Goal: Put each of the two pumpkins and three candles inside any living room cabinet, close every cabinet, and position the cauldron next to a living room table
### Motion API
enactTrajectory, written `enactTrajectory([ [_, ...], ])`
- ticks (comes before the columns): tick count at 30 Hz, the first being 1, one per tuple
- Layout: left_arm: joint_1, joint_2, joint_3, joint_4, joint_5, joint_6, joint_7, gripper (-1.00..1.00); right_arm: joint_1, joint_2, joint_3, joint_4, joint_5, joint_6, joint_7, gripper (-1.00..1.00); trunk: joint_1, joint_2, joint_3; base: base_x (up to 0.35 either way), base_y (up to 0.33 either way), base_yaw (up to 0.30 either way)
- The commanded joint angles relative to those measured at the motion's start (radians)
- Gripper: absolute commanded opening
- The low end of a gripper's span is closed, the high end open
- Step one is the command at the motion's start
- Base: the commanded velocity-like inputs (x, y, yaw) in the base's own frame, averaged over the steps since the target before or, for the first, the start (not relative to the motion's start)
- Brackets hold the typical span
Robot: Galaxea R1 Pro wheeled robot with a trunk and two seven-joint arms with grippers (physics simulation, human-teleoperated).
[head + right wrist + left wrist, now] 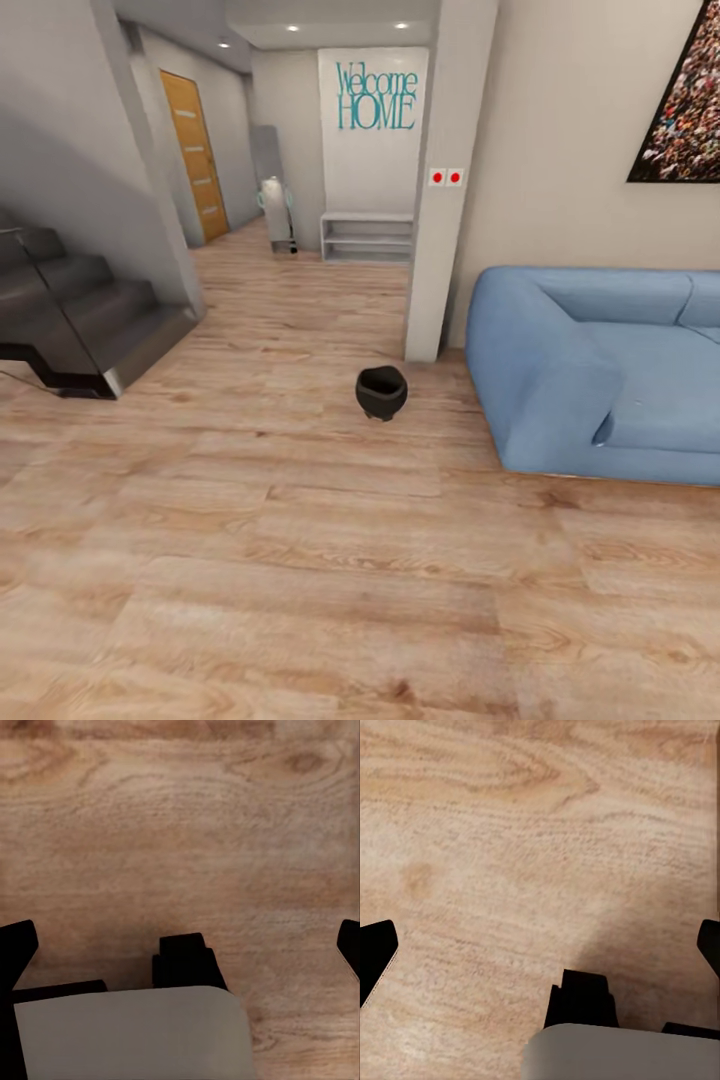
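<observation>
Cauldron (381, 391) upright on plank floor (300, 560), near blue sofa (590, 370), seemingly empty

the cauldron (381, 391) — a small, round-bellied black pot with an open mouth — stands upright on the light wood plank floor (300, 560) of the living room, near the blue sofa (600, 370) but apart from it.

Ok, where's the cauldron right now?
In the head view the cauldron stands on the wood floor near the middle, just in front of the white pillar and left of the blue sofa.
</observation>
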Motion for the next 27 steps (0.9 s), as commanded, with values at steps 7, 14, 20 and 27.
enactTrajectory([
  [7,0.0,0.0,0.0,0.0,0.0,0.0,0.0,1.0,0.0,-0.001,0.0,0.001,0.001,0.0,0.0,1.0,0.0,0.0,0.0,0.335,0.0,-0.004],
  [14,0.0,0.0,0.0,-0.001,0.0,0.0,0.0,1.0,0.0,0.003,0.0,0.0,0.001,0.0,0.0,1.0,0.0,0.0,0.0,0.335,0.0,0.0],
  [20,0.0,0.0,0.0,-0.001,0.0,0.0,0.0,1.0,0.0,0.003,0.0,0.0,0.001,0.0,0.0,1.0,0.0,0.0,0.0,0.335,0.0,0.0],
  [27,0.0,0.0,0.0,-0.001,0.0,0.0,-0.001,1.0,0.0,0.003,0.0,0.0,0.001,0.0,0.0,1.0,0.0,0.0,0.0,0.335,0.0,0.0],
])
